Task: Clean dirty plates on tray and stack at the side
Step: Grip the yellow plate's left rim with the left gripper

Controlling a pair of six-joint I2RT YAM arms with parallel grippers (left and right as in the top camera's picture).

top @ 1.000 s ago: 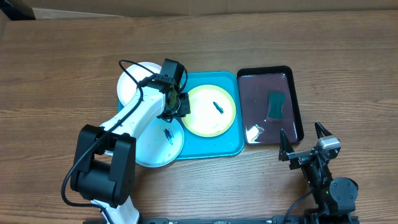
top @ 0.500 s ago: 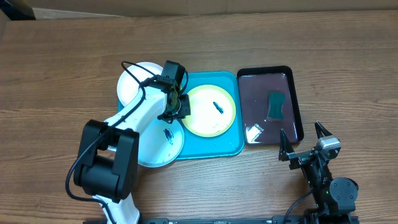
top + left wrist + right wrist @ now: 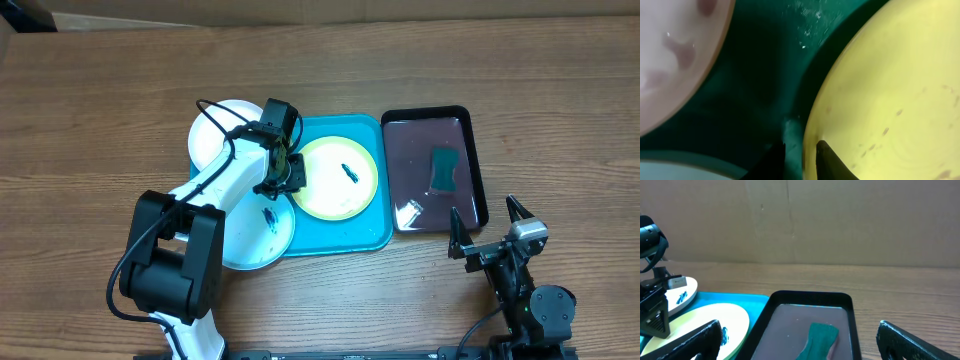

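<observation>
Left arm [image 3: 215, 190] edged down; wrist view shows left hand [image 3: 800, 147] parted astride yellow-green plate [image 3: 890, 90].

The left arm [image 3: 213, 190] is showing a white tubular link between bulky black joint housings, and a thin black cable [image 3: 212, 108] is looping along its upper part. The left claw [image 3: 800, 152] is ending in two dark, tapering fingers [image 3: 771, 162]. The right arm [image 3: 528, 295] is appearing black all over, apart from a small pale grey block [image 3: 527, 232] at the wrist. The right claw [image 3: 482, 210] is carrying two black, pointed fingers [image 3: 695, 340] with ridged edges.
</observation>
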